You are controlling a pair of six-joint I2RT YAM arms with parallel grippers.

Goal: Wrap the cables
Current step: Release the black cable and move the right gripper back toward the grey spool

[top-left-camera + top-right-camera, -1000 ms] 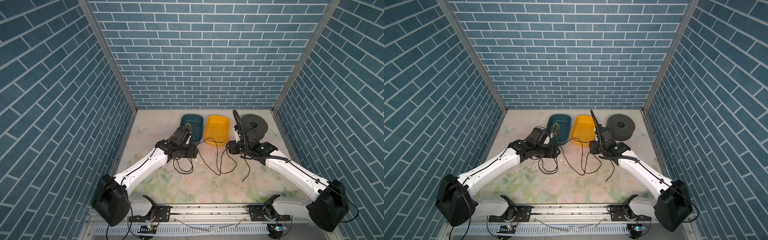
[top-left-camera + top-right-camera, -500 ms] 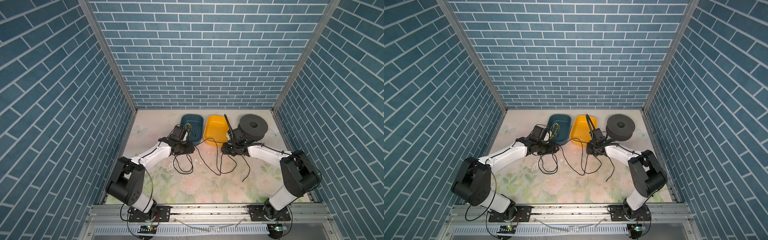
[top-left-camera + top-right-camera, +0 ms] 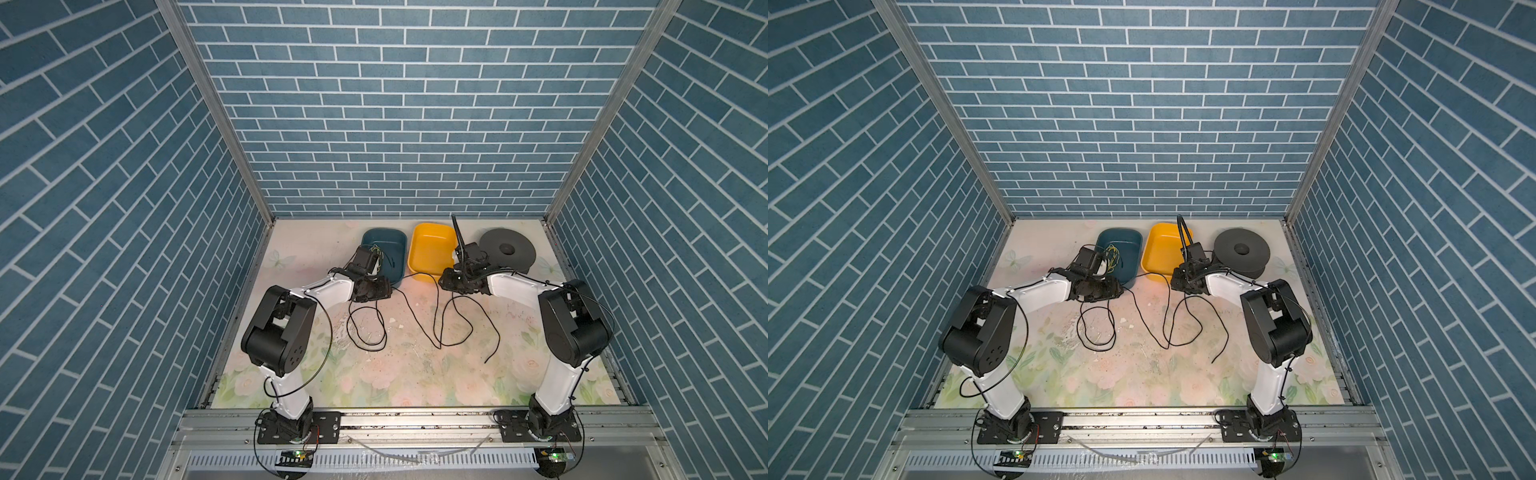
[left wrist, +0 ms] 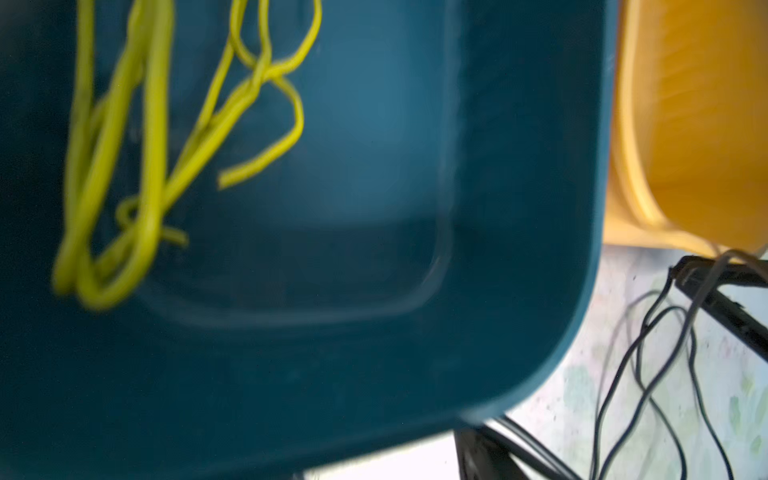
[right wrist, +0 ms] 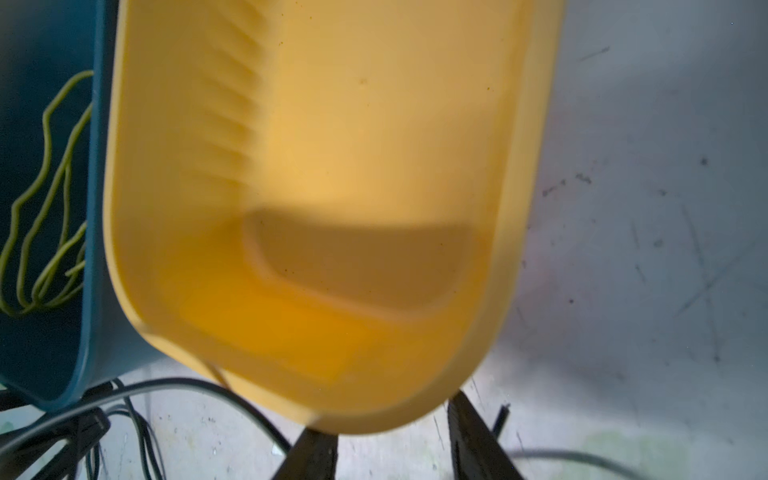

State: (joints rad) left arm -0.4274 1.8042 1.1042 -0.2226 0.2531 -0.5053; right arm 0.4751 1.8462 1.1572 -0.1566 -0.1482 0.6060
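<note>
As they are carried down and narrowed, the left fingers (image 4: 723, 303) and right fingers (image 5: 309, 455) are seen spread, so the cable (image 3: 438, 345) is left unwrapped between them.

Teal bin (image 3: 392, 249), yellow bin (image 3: 432, 249) block rearward.

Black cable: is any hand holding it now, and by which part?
No pinch shows: the jaws of the left hand and the right hand stand apart. The cable reaches both, and strands seem draped over a left finger; that is unsure.
</note>
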